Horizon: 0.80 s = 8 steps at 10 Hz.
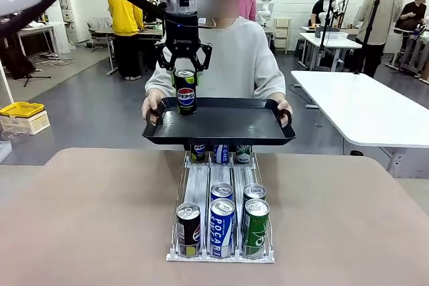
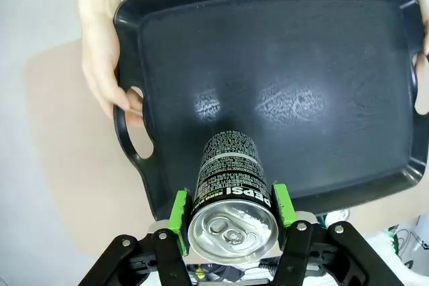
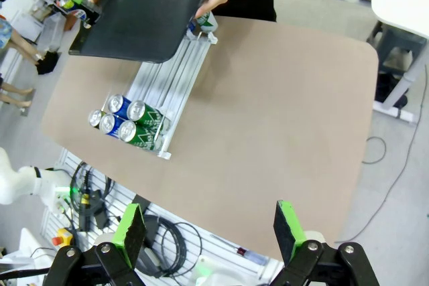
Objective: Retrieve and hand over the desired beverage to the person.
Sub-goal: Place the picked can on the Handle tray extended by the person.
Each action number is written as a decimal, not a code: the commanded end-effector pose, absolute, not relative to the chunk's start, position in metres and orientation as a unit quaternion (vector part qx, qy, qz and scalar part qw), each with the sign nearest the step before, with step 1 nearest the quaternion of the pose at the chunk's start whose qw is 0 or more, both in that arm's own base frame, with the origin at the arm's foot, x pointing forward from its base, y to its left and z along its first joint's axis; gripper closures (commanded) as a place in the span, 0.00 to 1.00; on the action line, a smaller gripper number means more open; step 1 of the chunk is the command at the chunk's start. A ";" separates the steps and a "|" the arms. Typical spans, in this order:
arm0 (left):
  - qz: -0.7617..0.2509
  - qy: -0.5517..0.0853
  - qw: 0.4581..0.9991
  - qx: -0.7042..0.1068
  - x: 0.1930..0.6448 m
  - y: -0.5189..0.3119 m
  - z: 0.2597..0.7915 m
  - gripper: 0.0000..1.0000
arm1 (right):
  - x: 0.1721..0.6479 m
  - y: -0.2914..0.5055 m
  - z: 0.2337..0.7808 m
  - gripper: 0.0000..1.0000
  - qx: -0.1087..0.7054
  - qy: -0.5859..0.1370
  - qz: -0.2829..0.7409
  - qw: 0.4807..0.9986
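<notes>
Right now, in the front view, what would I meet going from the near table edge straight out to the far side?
Front row of three cans → second row of two cans → bare rack lanes → three cans at the rack's far end → black tray, with the Pepsi can in the left gripper → the person.

A matte beige worktop [image 1: 87,219] with rounded corners carries a clear plastic three-lane can rack [image 1: 196,189], set at the middle and running from near side to far side. At the rack's near end stand a black cola can [image 1: 188,229], two blue-and-white cans [image 1: 222,226] one behind the other, and two green cans [image 1: 255,226] likewise. Three more cans [image 1: 220,153] stand at its far end, their tops hidden.
</notes>
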<state>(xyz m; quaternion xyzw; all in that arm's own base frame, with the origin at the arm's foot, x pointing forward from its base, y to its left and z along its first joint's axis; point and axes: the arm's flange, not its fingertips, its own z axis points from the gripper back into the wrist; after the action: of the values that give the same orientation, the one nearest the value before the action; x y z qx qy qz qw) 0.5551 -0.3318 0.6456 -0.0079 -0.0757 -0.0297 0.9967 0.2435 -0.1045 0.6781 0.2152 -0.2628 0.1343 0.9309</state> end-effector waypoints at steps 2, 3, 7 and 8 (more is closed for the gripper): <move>-0.030 -0.076 0.997 -0.008 0.555 -0.332 0.646 0.41 | 0.245 -0.104 0.676 0.00 0.220 -0.262 0.137 0.930; -0.030 -0.076 0.997 -0.008 0.555 -0.332 0.646 0.41 | 0.245 -0.104 0.676 0.00 0.220 -0.262 0.137 0.930; -0.038 -0.072 0.997 -0.010 0.562 -0.337 0.636 0.41 | 0.245 -0.104 0.676 0.00 0.220 -0.262 0.137 0.930; -0.055 -0.046 0.997 -0.016 0.567 -0.341 0.634 0.41 | 0.245 -0.104 0.676 0.00 0.220 -0.262 0.137 0.930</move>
<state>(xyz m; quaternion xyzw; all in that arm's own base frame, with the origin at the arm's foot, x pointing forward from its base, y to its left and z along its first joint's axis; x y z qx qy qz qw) 0.5637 -0.3376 0.6324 -0.0096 -0.0596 -0.0354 0.9975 0.2435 -0.1045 0.6781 0.2152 -0.2628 0.1342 0.9309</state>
